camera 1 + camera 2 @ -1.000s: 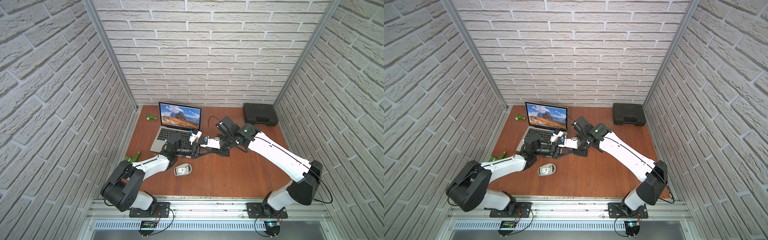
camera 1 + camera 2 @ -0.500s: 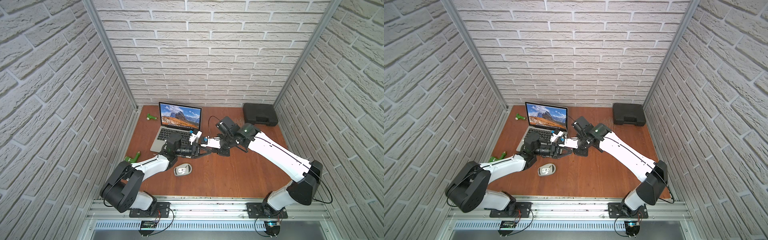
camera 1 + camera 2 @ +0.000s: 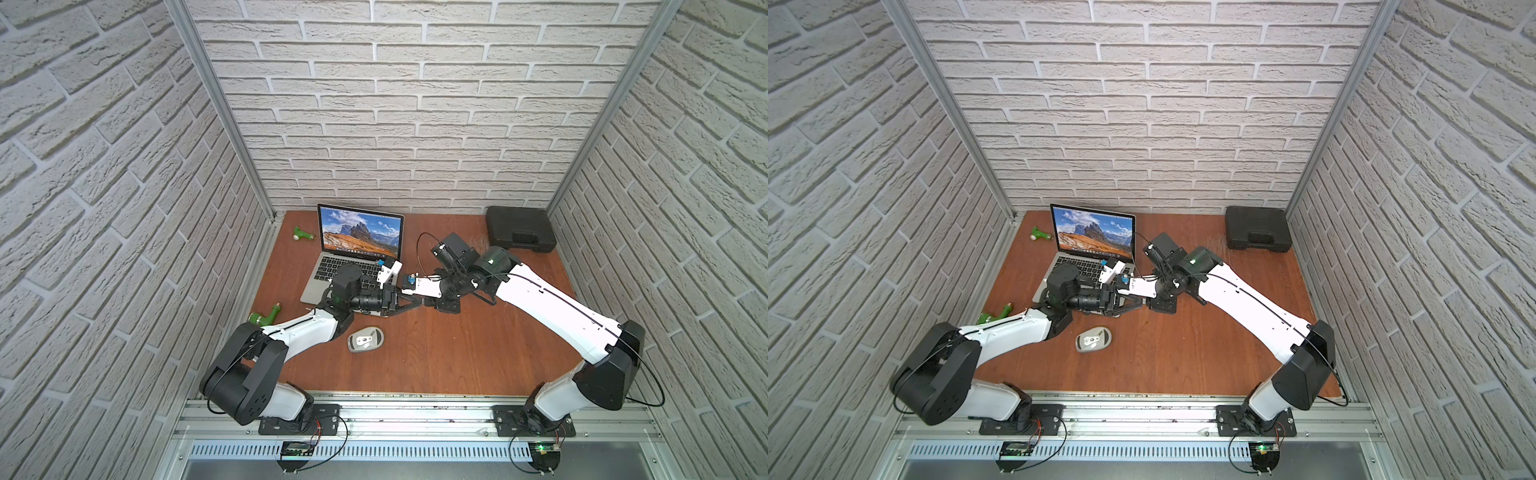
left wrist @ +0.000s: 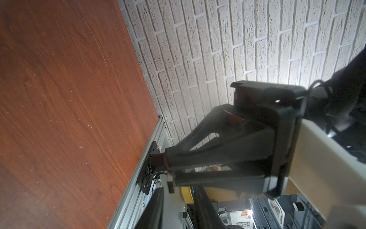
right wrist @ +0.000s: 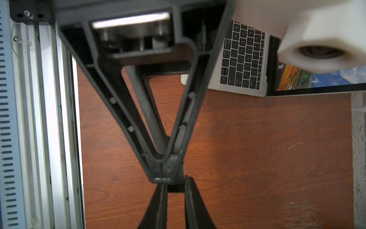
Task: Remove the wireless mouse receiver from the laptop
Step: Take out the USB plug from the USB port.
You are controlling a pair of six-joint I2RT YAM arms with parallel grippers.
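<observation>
Flanking the tip-to-tip grippers: slim silver laptop with black keys (image 3: 360, 228) just beside both; oval light-grey mouse (image 3: 365, 339) near the left gripper (image 3: 414, 303); black rectangular plastic case (image 3: 520, 235) well behind the right gripper (image 3: 428, 300). Left jaws are slightly parted, tip touching the stub. Tiny black wireless mouse receiver (image 5: 175, 187) is pinched between the right fingertips, apart from the laptop.

In the right wrist view, the only marks that can be read are the white legends on the black keys (image 5: 240, 59) of the laptop (image 5: 214, 69). They are single letters and digits, among them J, U, P, 8 and 9. The smaller word legends along the keyboard's edge are too blurred to read.
</observation>
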